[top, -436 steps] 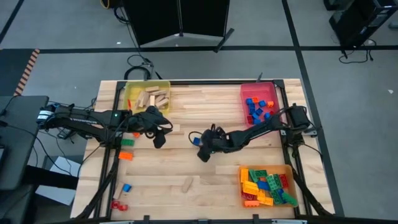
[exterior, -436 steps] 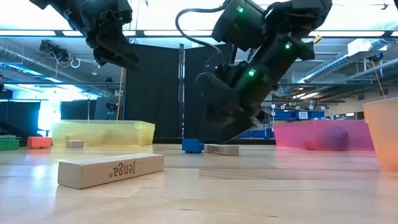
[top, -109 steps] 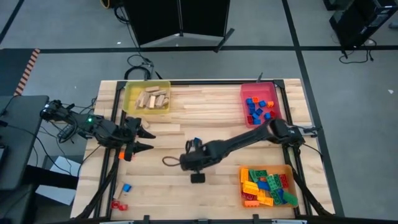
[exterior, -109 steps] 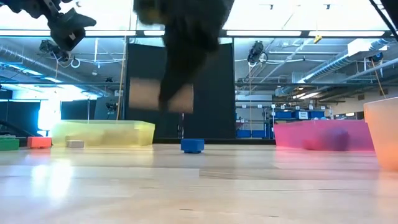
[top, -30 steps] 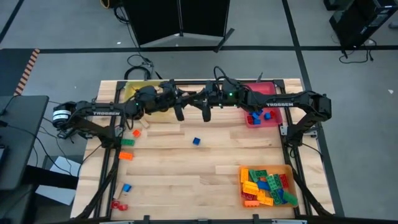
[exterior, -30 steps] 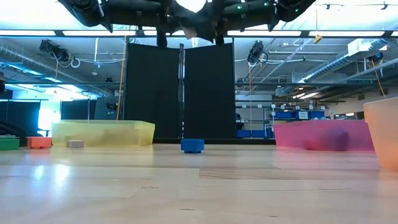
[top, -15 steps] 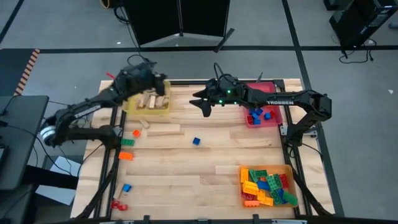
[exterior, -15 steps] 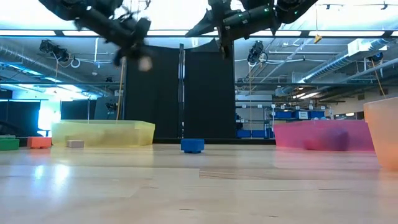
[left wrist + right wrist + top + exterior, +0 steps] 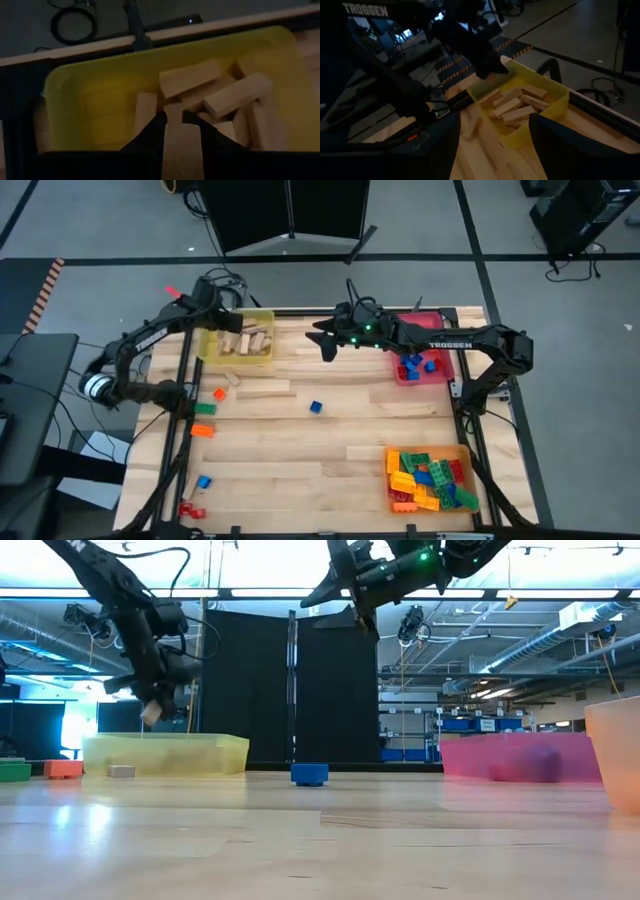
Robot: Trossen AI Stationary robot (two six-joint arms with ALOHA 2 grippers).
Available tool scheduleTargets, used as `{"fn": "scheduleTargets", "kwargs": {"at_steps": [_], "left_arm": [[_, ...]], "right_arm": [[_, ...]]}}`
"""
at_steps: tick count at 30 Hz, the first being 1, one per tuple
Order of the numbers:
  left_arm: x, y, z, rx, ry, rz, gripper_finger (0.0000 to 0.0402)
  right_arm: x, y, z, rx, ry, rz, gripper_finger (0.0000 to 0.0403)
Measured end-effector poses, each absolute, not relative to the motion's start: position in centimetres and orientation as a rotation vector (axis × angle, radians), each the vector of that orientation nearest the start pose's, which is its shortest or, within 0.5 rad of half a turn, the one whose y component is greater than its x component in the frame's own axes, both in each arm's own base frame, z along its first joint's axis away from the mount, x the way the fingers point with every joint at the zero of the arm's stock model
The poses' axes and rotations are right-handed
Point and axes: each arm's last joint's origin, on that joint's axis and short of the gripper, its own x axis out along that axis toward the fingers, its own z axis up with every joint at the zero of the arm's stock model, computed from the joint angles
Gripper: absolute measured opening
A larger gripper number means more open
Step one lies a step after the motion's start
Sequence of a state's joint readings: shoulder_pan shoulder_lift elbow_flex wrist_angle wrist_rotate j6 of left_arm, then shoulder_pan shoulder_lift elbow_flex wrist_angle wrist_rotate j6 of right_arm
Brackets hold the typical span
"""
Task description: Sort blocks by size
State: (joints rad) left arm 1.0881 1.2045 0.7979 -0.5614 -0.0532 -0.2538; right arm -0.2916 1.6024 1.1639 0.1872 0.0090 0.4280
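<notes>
Hovering over the yellow tray (image 9: 80, 95), left gripper (image 9: 174, 121) pinches a wooden block (image 9: 181, 150) — right gripper (image 9: 322, 345) empty, parted

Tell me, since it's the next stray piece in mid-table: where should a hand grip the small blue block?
Probably from straight above, fingers closing on two opposite side walls of the small blue block. It sits flat and alone on bare table, squat and studded on top, so the sides are free.
</notes>
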Motion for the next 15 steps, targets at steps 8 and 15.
{"fn": "scheduleTargets", "kwargs": {"at_steps": [8, 15], "left_arm": [[10.75, 20.63, 21.97, -0.714, 0.824, 1.128, 0.0146], [10.77, 20.6, 22.02, -0.717, 0.82, 1.12, 0.0179]], "right_arm": [[35.37, -10.65, 29.42, 0.474, 0.173, -0.351, 0.0254], [35.53, -10.09, 29.42, 0.468, 0.177, -0.335, 0.0263]]}}
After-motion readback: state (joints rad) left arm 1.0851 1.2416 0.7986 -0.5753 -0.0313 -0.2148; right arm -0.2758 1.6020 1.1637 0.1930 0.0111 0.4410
